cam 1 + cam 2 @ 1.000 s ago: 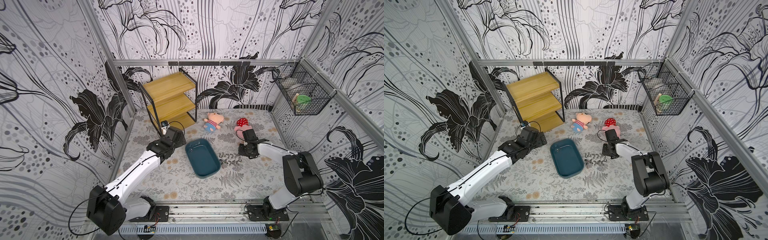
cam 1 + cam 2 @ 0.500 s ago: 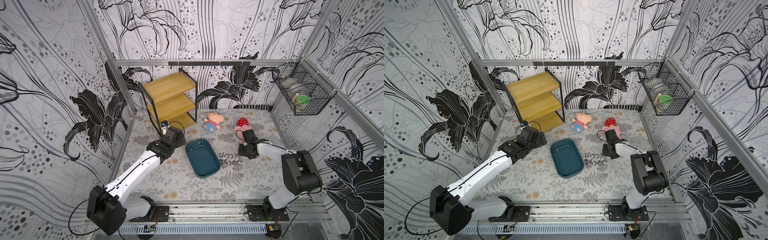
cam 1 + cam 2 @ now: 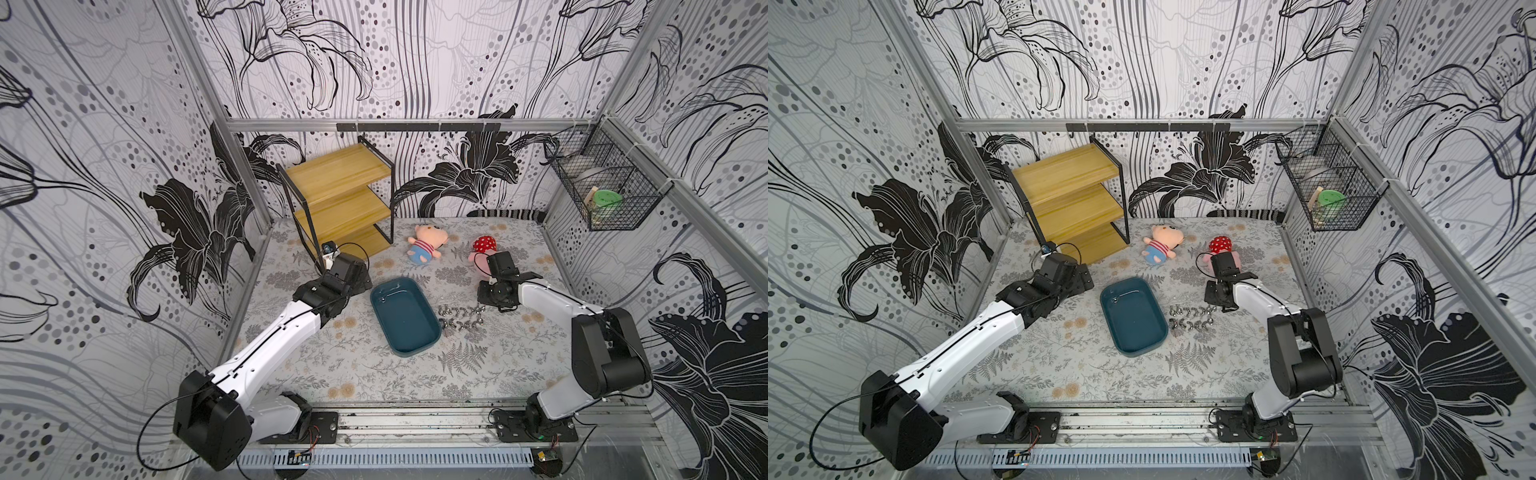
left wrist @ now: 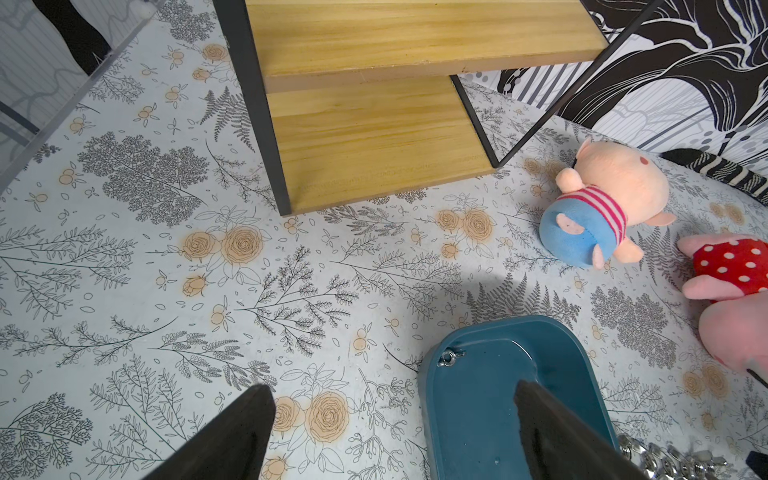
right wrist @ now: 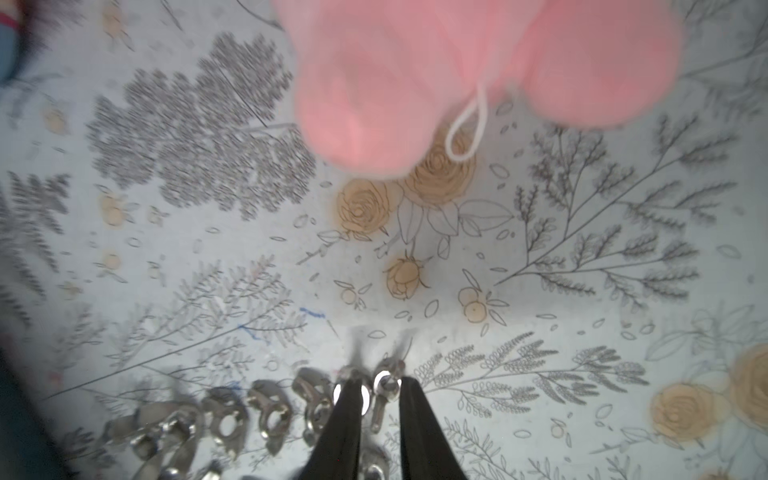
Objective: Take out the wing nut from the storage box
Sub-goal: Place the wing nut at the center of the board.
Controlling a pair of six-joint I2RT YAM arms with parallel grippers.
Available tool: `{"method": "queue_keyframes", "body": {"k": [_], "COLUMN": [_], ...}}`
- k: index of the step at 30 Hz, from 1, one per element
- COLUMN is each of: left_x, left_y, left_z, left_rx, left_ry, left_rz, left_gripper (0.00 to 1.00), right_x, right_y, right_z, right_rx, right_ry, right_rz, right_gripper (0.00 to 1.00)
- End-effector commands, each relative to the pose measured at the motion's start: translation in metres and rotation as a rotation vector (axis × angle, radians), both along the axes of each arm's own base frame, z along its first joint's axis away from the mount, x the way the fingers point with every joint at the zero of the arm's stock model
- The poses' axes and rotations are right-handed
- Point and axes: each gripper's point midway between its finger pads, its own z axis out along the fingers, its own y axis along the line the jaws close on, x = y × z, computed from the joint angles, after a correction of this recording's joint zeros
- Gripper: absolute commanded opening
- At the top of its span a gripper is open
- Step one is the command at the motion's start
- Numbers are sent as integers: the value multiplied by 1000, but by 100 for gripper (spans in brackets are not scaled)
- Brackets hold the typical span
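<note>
**While one wing nut (image 4: 451, 358) sits in the storage box (image 4: 490, 415), the others lie out on the mat (image 3: 353, 374)**

Tucked into the far corner of the storage box, on the side toward the left arm, lies a single small wing nut. The rest of the teal floor looks bare. Just beside the box, toward the right arm, two short rows of nuts (image 3: 460, 316) rest on the mat. From that I judge the job barely started: most pieces are still out and one is inside.

Only the left wrist view shows the nut in the box plainly. In both top views it is at most a faint speck. That same view shows the left gripper (image 4: 392, 386) with its jaws spread wide and nothing between them. It hangs well up by the box's far end, one finger over the tray.

The right gripper (image 5: 380, 386) is down at the outer end of the farther row. The top views hide its tips under the wrist. The right wrist view shows the black fingers (image 5: 349, 411) a narrow gap apart, with one more nut between the tips, at mat level. That picture is blurred, so I cannot tell whether the jaws are pinching the nut or have let it go. A pink plush (image 5: 415, 62) lies just beyond.
</note>
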Motion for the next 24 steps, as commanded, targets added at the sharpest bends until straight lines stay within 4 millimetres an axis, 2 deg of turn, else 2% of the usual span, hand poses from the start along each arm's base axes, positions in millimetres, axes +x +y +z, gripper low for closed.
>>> {"method": "queue_keyframes", "body": {"k": [1,10,15,20,24], "left_x": [5,8,7,4,2], "left_y": [-3,-5,-4,-3,0], "left_z": [13,12,11,9,7], "left_rx": [-14,-15,-14,-14,-12], "left_ry": [-39,-35,-33,-33,-31], "left_rz": [3,1,4,6,10], "left_gripper": [95,95,95,95,95], "right_x": [1,-6,-12,-17,-19], "right_y": [27,141,196,242,268], "right_z": [31,74,85,70,60], "right_rx": [-5,44,76,111,145], "right_ry": [-44,-135,-158,-132,-123], "right_rz": [80,280,370,432,438], "right_gripper": [22,23,23,23,24]}}
